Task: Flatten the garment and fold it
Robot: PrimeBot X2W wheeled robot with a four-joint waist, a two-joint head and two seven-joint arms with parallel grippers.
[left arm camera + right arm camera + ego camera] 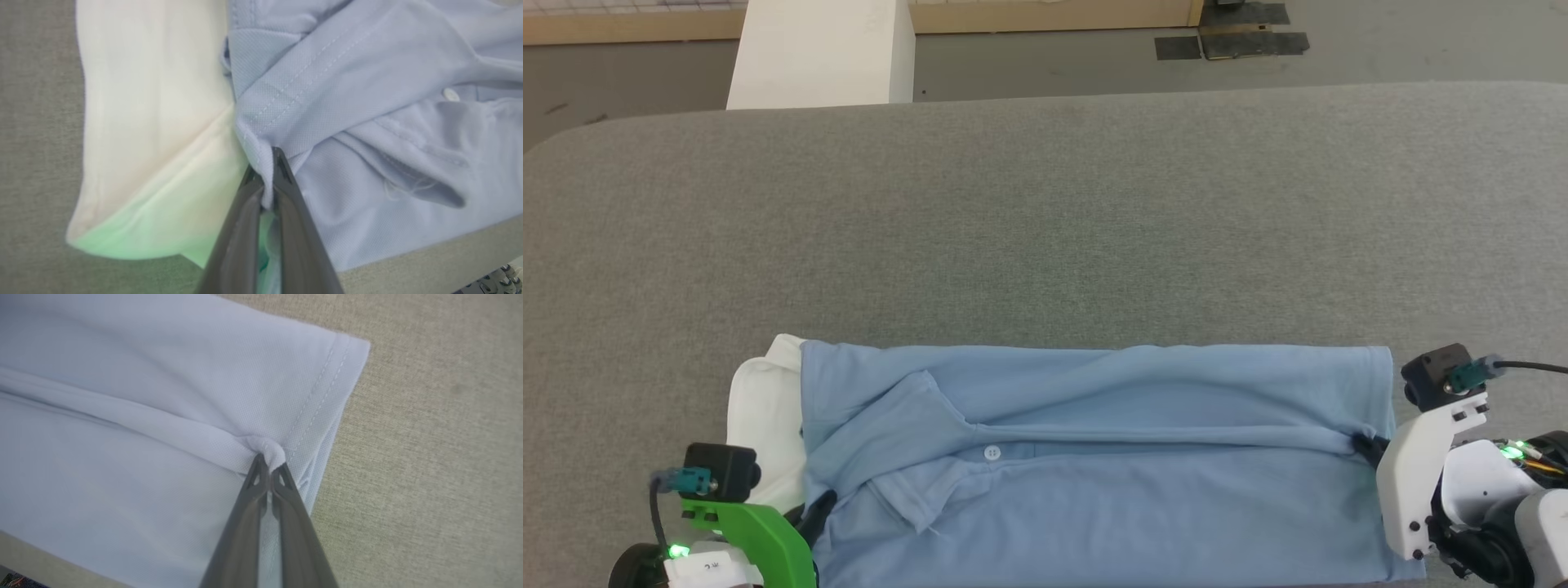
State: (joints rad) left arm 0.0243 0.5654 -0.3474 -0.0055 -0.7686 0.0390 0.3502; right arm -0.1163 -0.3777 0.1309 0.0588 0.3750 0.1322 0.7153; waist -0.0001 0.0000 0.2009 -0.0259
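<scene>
Garment point(1111, 498) lay stretched sideways on grey padded table point(1045, 229), close to robot's edge, collar end to its left, hem end to its right, w/ a long ridge running along the middle. Left gripper point(267, 167) was clamped tight on a pinch of blue fabric by the collar, just beside white inner lining point(143, 102). Right gripper point(269, 463) was clamped on a small bunch at the hem end of that ridge. By its look: light, soft knit, v. floppy, prob. stretchy and apt to sag btwn the two grips; not fragile. Best holds seemed the stitched edges, i.e. hem and collar seam, since thin pinches could slip out.
</scene>
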